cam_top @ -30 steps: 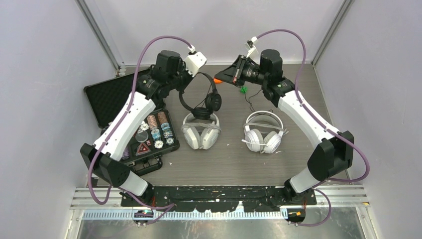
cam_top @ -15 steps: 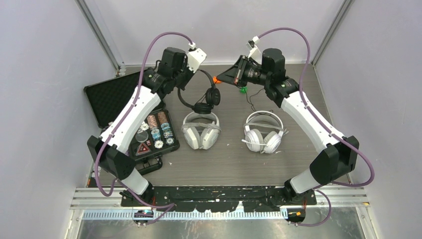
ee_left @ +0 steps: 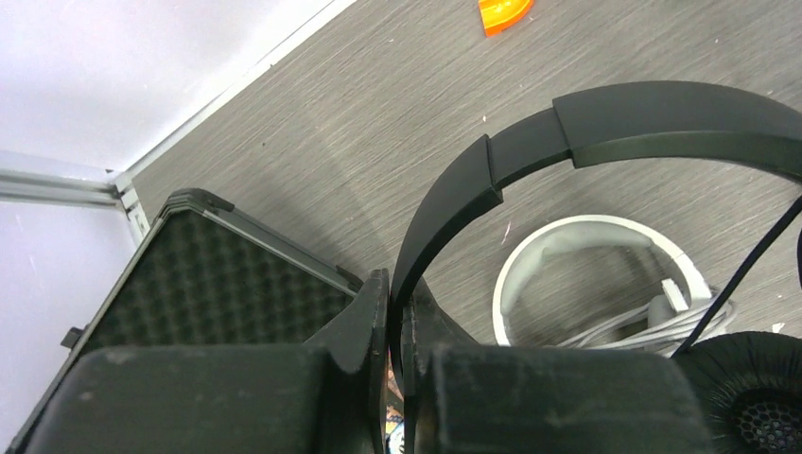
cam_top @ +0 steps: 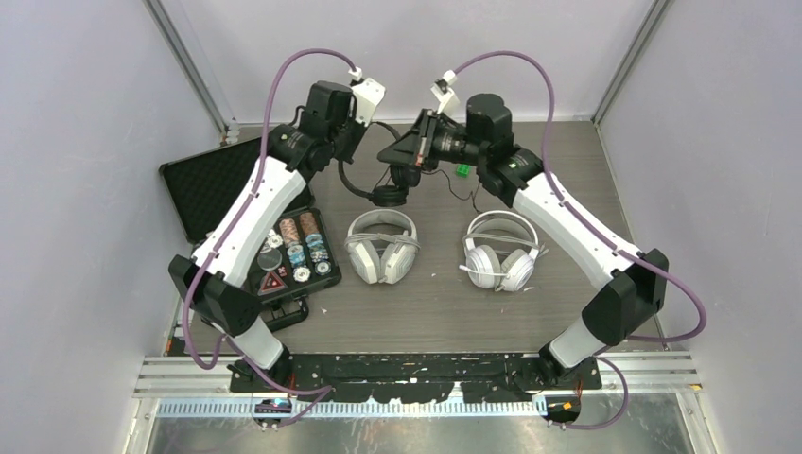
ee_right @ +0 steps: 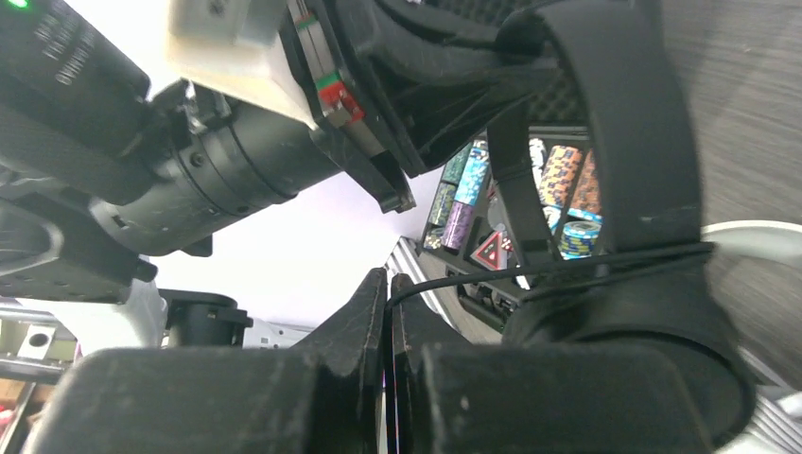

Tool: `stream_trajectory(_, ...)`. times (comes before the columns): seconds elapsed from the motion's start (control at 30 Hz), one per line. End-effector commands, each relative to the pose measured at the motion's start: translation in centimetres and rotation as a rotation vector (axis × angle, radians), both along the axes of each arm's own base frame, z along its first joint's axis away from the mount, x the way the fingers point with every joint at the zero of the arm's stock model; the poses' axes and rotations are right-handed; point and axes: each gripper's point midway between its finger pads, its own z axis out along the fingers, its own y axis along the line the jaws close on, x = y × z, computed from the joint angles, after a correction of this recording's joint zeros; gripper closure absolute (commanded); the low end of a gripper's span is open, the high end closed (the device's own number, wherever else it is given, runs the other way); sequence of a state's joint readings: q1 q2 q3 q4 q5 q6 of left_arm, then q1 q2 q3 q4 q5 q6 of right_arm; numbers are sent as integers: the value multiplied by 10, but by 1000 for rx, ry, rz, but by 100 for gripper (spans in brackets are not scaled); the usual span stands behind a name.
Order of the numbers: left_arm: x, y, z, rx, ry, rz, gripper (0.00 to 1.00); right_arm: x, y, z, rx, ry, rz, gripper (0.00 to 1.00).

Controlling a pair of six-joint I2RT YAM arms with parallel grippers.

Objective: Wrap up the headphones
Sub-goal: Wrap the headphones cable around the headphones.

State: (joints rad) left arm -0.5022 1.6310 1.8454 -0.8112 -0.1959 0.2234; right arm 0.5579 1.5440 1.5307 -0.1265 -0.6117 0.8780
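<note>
Clamps left gripper [ee_left: 390,284] on stiff headband [ee_left: 567,123] of black headphones [cam_top: 385,196], held up just right of chip case [cam_top: 203,184]. Pinches thin, limp black cable [ee_right: 567,270] in right gripper [ee_right: 388,284], fingers nearly together. Seems light, tangle-prone; better gripping band, not earcups.

Black headphones [ee_left: 653,113]: matt plastic band. Worktop [ee_left: 359,113] grey wood-grain, matt. Case [ee_left: 227,284] lined with dimpled black foam.

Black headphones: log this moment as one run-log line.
left tool: shut on black headphones, at headband | right tool: shut on black cable | pale grey headphones, white headphones: lying on table, untouched
</note>
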Motion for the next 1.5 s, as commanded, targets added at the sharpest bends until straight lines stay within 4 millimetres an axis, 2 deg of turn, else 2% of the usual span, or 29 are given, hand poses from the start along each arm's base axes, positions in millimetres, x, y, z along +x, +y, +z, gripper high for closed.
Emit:
stream_trajectory(0.0, 5, 7, 15, -58, -9, 125, 100, -17, 22, 42, 79, -100, 58, 90)
stream_trajectory(0.13, 9, 12, 20, -106, 4, 231, 100, -24, 30, 30, 43, -106, 55, 90)
stream_trajectory(0.33, 15, 6, 32, -260, 13, 346, 100, -32, 38, 15, -15, -157, 36, 90)
stream_trajectory(0.53, 21, 9, 51, -381, -18, 426, 100, -32, 26, -7, -143, -269, -67, 90)
stream_trajectory(0.57, 21, 10, 53, -398, -21, 436, 100, -32, 23, -5, -149, -293, -87, 90)
stream_trajectory(0.7, 21, 11, 65, -461, -36, 456, 100, -29, 10, -9, -202, -396, -146, 90)
stream_trajectory(0.83, 20, 11, 73, -532, -35, 469, 100, -31, 5, -9, -178, -485, -157, 90)
stream_trajectory(1.0, 20, 13, 77, -569, -51, 491, 100, -31, 7, -14, -165, -538, -159, 90)
stream_trajectory(1.33, 25, 5, 80, -640, -47, 492, 100, -29, 15, -31, -224, -578, -157, 86)
stream_trajectory(1.47, 23, 4, 82, -648, -48, 485, 100, -25, 15, -44, -282, -622, -177, 86)
